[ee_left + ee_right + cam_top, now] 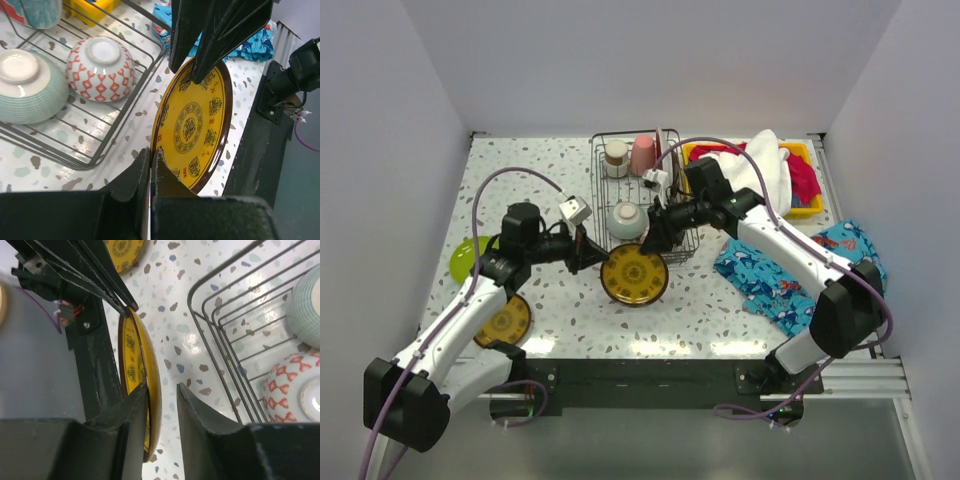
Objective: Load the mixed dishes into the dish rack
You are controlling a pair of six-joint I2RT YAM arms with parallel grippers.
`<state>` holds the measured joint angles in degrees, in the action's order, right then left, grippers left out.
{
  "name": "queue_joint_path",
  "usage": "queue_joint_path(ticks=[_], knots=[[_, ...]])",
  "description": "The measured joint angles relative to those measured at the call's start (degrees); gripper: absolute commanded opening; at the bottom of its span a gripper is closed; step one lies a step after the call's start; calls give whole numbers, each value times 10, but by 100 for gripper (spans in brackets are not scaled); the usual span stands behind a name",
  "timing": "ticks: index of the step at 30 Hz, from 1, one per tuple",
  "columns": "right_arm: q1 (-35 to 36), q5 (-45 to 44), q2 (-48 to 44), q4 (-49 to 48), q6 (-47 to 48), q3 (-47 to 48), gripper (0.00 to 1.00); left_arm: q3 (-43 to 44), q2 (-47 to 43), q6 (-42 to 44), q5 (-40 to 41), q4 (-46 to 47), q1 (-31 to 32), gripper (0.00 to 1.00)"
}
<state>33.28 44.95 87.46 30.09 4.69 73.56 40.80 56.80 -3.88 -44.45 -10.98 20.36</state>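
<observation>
An amber patterned plate (634, 277) is held up in the air above the table, just in front of the dark wire dish rack (665, 245). My left gripper (592, 262) is shut on its left rim (170, 175). My right gripper (655, 240) is open, its jaws straddling the plate's opposite rim (152, 390) with a gap on the rack side. The rack holds a pale green bowl (626, 220), a red-patterned bowl (102, 62), a pink cup (643, 153) and a metallic cup (615, 157). A second amber plate (505, 320) and a lime-green plate (466, 258) lie at the left.
A yellow bin (805, 208) with white and red cloths stands to the right of the rack. A blue fish-print cloth (790, 275) lies at the right under my right arm. The black front rail (640, 375) runs along the near table edge.
</observation>
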Motion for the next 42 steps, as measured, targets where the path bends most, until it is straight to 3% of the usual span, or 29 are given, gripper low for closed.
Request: queue_joint_path(ticks=[9, 11, 12, 15, 16, 18, 22, 27, 31, 37, 42], knots=[[3, 11, 78, 64, 22, 143, 35, -2, -6, -35, -1, 92, -47, 0], [7, 6, 92, 83, 42, 158, 27, -2, -6, -45, -2, 112, -56, 0], [10, 4, 97, 89, 49, 160, 17, -2, -6, -54, -5, 123, -63, 0], [19, -10, 113, 105, 67, 169, 0, -2, -5, -72, -10, 144, -86, 0], [21, -17, 119, 106, 69, 178, 0, -2, -5, -77, -14, 144, -93, 5], [21, -23, 135, 111, 69, 200, 0, -2, 1, -80, -12, 151, -105, 28], [28, -78, 157, 108, 54, 240, 0, 25, 11, -53, 38, 129, -129, 48], [28, -250, 167, 35, -37, 273, 0, 118, 9, 10, 233, 80, -138, 65], [41, -412, 206, -17, -76, 340, 0, 132, -24, 51, 367, 79, -140, 65], [93, -716, 301, -23, -105, 449, 0, 116, -63, 65, 423, 73, -140, 65], [112, -852, 337, 10, -138, 460, 0, 98, -72, 60, 427, 63, -143, 65]])
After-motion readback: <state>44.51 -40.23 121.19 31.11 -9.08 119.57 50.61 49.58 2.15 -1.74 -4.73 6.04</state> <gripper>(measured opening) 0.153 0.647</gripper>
